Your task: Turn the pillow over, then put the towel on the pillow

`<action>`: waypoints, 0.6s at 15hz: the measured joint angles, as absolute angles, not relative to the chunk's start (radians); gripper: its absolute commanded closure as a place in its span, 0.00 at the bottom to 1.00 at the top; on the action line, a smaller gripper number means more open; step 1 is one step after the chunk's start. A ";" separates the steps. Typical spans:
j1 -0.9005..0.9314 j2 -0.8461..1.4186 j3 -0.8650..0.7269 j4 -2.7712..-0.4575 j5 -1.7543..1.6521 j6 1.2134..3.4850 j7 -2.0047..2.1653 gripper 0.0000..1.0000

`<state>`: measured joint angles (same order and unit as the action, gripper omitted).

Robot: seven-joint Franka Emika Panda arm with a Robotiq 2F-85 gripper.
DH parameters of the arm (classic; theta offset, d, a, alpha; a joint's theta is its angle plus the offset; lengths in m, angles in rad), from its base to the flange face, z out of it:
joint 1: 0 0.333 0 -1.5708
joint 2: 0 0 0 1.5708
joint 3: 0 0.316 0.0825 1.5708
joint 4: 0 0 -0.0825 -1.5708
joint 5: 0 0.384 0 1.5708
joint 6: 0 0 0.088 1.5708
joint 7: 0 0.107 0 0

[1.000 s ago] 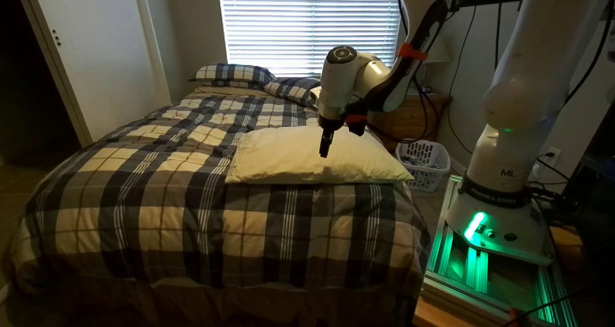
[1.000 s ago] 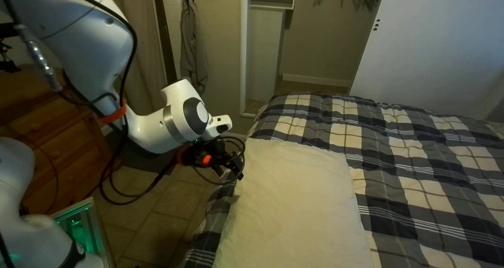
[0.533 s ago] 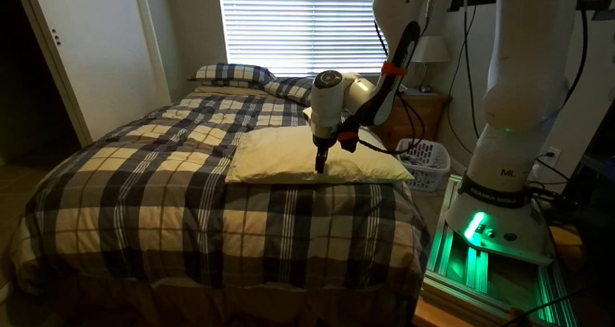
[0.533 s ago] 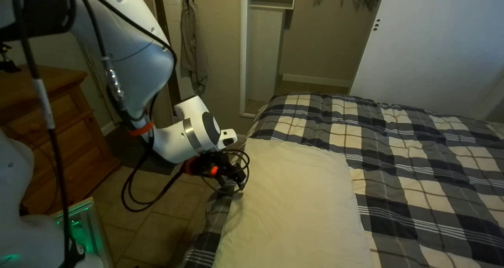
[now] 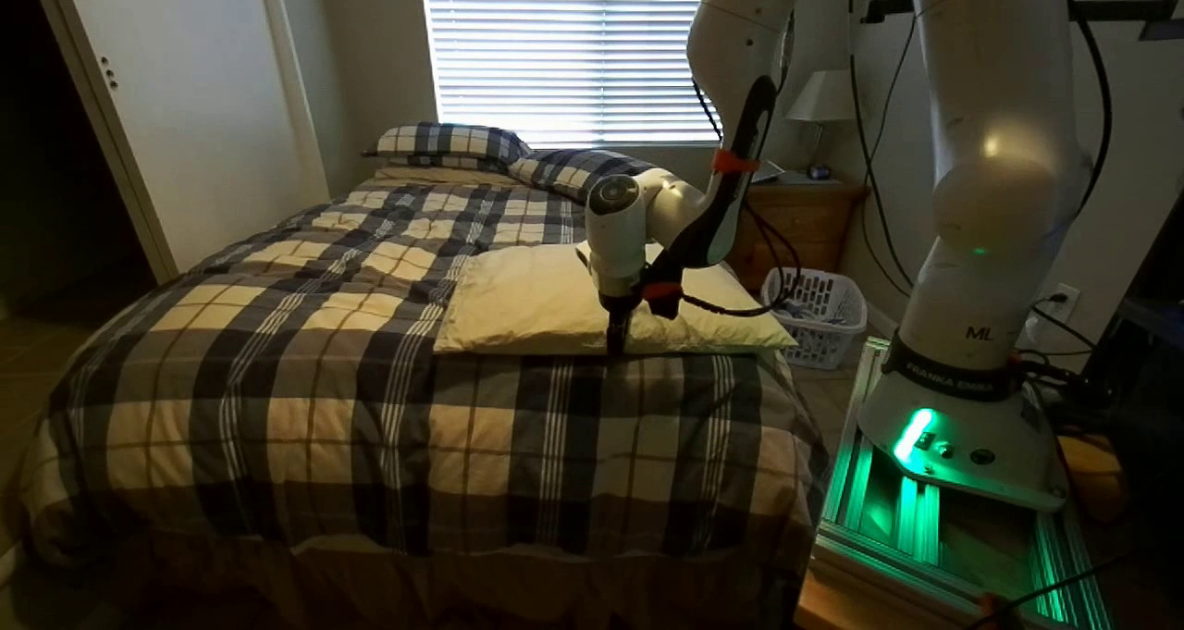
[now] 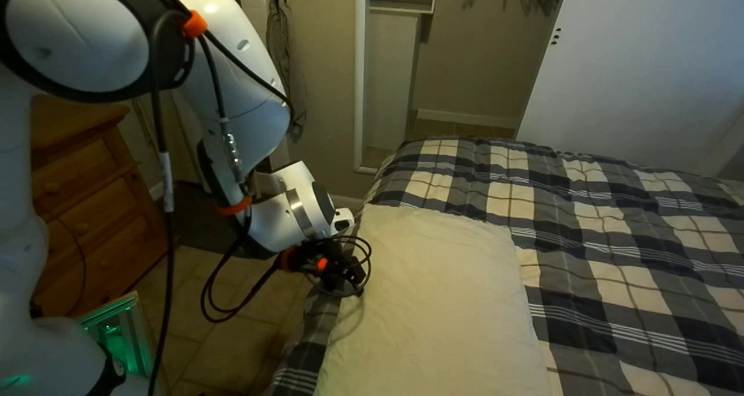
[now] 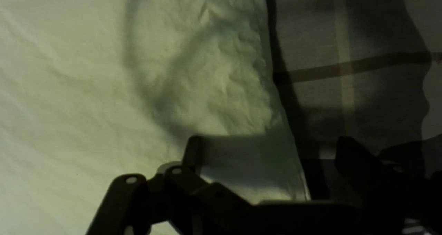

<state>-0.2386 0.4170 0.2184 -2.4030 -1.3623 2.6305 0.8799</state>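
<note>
A cream pillow [image 5: 523,297] lies flat near the foot of the plaid bed. It also shows in an exterior view [image 6: 442,303] and on the left of the wrist view [image 7: 79,100]. My gripper [image 5: 616,341] points down at the pillow's long edge. It also shows in an exterior view [image 6: 349,282]. In the wrist view my open gripper [image 7: 271,155] has one finger over the pillow and the other over the bedspread, with the pillow's edge between them. Whether the fingertips touch the fabric cannot be told. No towel can be made out for certain.
The plaid bedspread [image 5: 351,408] lies around the pillow. A white basket [image 5: 828,343] with cloth in it stands on the floor beside the bed. A grey cloth [image 6: 280,41] hangs from a wall hook. A wooden dresser [image 6: 99,198] stands behind the arm.
My gripper has come down and moved towards the pillow's edge at the foot of the bed. The pillow has not visibly moved.
</note>
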 measured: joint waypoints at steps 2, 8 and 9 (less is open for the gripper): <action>-0.236 0.437 0.217 -2.389 -1.365 2.610 0.880 0.41; -0.164 0.435 0.148 -2.374 -1.366 2.591 0.861 0.84; -0.143 0.431 0.130 -2.374 -1.366 2.591 0.858 0.90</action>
<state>-0.1429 0.4311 0.1303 -2.3744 -1.3659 2.5909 0.8579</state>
